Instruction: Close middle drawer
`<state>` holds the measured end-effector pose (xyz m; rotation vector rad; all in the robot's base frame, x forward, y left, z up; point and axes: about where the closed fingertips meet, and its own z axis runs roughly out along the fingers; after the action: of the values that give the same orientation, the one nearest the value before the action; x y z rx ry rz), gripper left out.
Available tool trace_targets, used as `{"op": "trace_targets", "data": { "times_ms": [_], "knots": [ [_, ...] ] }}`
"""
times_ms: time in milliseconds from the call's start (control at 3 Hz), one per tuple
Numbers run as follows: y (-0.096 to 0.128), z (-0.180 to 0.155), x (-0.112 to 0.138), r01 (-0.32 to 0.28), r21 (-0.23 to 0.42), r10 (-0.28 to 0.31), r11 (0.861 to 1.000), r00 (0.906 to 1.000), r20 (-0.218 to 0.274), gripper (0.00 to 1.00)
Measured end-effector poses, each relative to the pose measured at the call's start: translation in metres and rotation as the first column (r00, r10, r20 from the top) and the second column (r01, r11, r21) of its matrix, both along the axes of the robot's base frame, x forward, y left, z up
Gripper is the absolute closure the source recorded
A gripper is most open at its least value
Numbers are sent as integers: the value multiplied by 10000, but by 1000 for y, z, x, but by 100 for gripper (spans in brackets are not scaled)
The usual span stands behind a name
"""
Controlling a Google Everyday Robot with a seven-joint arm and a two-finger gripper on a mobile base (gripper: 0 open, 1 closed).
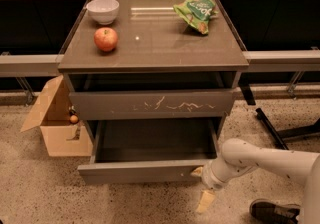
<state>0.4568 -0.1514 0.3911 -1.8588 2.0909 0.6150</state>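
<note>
The middle drawer [142, 172] is pulled far out of the grey cabinet, with its plain dark front low in the camera view and its inside empty. My gripper [201, 187] is at the right end of that front, on the white arm coming in from the right. Its pale fingers are spread: the upper fingertip [196, 171] touches the drawer front and the lower one [205, 201] points down at the floor. It holds nothing. Above, the scratched drawer front [150, 104] stands slightly out.
On the cabinet top [155, 43] are a white bowl [103, 10], a red apple [106, 39] and a green snack bag [195, 11]. An open cardboard box [56, 123] stands on the floor at left. A dark shoe [272, 211] and a black stand leg [272, 128] are at right.
</note>
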Motion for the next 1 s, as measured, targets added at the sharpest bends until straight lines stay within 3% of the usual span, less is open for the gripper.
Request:
{"op": "trace_targets", "data": {
  "times_ms": [333,667,1000],
  "knots": [
    [-6,8,24,28,-3,-28,10000,9983,588,0],
    [-12,11,45,-55,171,39,9998,9957,927,14],
    [-16,13,63,-253,368,209,9990,9930,1165,37]
  ]
}}
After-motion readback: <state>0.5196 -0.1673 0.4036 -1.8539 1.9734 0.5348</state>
